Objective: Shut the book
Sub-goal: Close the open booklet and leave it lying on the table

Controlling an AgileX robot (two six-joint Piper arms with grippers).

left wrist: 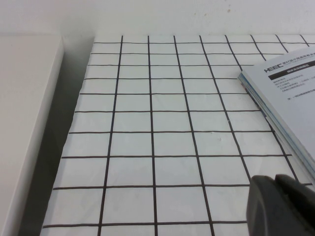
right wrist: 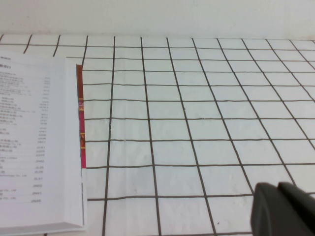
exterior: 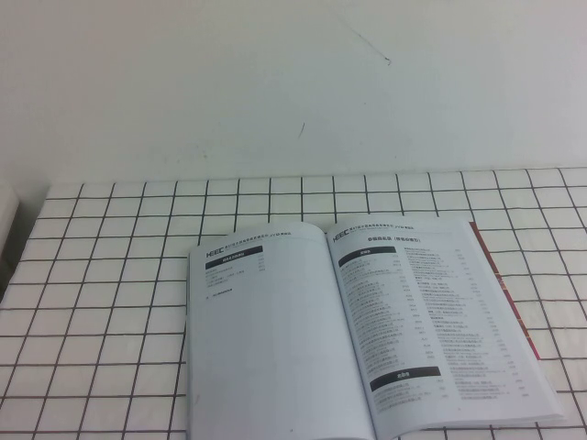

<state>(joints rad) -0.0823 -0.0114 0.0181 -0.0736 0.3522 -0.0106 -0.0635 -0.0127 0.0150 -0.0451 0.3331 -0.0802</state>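
The white cloth with a black grid (exterior: 110, 275) covers the table, and the open book (exterior: 367, 330) lies flat on it, spine running away from the robot and its near edge cut off by the bottom of the high view. No arm shows in the high view. The left gripper (left wrist: 283, 204) appears only as a dark sliver in its wrist view, out to the left of the book and apart from it. The right gripper (right wrist: 283, 209) is likewise only a dark sliver, out to the right of the book and well clear of the red cover edge (right wrist: 81, 123). Whether either is open or closed cannot be told. The likely trouble is that a push on one half slides the whole book across the cloth or rucks the cloth instead of turning the half over. Catching only the top leaf of the left page block (left wrist: 275, 113) would probably crease it and leave the book open. A reach too near the spine may find nothing to lift. The logo "HEEC" (left wrist: 273, 69) heads the left page and appears again at the top of the right page (exterior: 341, 235). The lines beneath look like Chinese listings under black bars, too small to read.
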